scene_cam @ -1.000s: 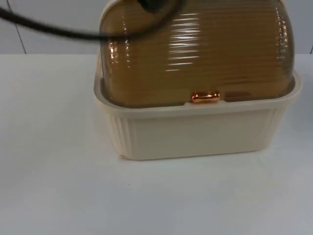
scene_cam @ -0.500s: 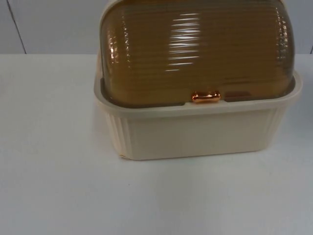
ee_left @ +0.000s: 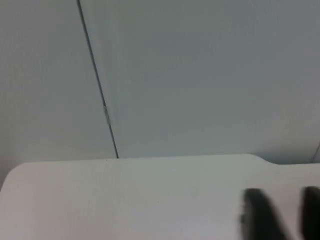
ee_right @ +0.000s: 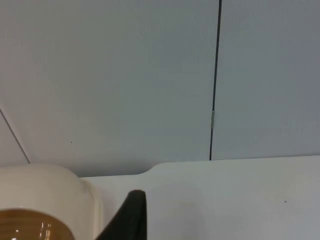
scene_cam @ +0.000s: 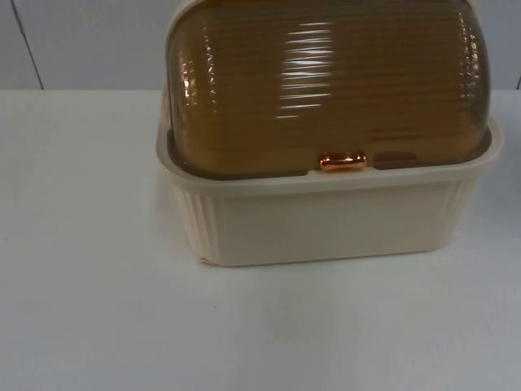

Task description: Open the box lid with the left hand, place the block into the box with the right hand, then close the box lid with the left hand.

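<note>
Plainly, the white table (scene_cam: 98, 326) runs back to the grey partition wall (scene_cam: 89, 45), and on it the cream ribbed box (scene_cam: 326, 220) sits square to the top camera, probably so its front is easy to reach. Its amber domed lid (scene_cam: 326, 81) is down, seated inside the box rim, with the small copper handle (scene_cam: 342, 161) at the front edge, where a finger could hook it. I judge the lid already opened and closed again, and I cannot see the block.

The left gripper (ee_left: 282, 215) is held level above the table, facing the wall, its two dark fingertips slightly apart with nothing between them. The right gripper (ee_right: 131, 215) is likewise held level just beside the box's rounded cream corner (ee_right: 50, 195); one fingertip shows, so I cannot tell its spread.
</note>
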Tool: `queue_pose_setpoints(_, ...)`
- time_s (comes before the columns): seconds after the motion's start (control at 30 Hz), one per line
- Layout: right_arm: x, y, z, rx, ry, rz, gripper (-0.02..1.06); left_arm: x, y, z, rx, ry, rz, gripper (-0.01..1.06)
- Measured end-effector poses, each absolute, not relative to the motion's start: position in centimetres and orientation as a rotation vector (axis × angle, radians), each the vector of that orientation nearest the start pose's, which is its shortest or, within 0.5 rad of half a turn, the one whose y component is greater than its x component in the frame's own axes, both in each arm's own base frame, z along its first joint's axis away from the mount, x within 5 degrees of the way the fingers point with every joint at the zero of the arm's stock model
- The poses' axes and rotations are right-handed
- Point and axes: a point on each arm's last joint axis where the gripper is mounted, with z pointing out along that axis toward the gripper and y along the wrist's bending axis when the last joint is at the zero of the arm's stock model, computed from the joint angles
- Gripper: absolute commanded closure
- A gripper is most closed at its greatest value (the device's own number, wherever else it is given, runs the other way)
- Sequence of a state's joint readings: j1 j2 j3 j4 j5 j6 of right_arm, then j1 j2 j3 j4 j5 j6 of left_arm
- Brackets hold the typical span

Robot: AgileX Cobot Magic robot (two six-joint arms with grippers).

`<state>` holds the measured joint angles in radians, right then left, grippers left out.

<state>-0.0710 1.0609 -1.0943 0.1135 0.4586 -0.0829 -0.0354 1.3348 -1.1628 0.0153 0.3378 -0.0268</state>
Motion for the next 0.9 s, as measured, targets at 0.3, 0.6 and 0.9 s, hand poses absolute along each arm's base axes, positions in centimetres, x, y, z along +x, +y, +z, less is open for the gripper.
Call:
queue_pose_setpoints(0.3,22.7,-1.1,40.9,0.059,1.920,0.020,0.00,30.3,-1.0,37.3,0.019,1.983,-0.027,0.03)
queue_pose_setpoints(0.6,19.8,-1.0,42.3,0.057,1.895,0.013,0.00,28.5,-1.1,39.3,-0.022,1.914,-0.085,0.03)
queue_pose_setpoints(0.9,18.3,-1.0,42.5,0.043,1.895,-0.021,0.00,27.1,-1.1,40.1,-0.025,1.930,-0.094,0.03)
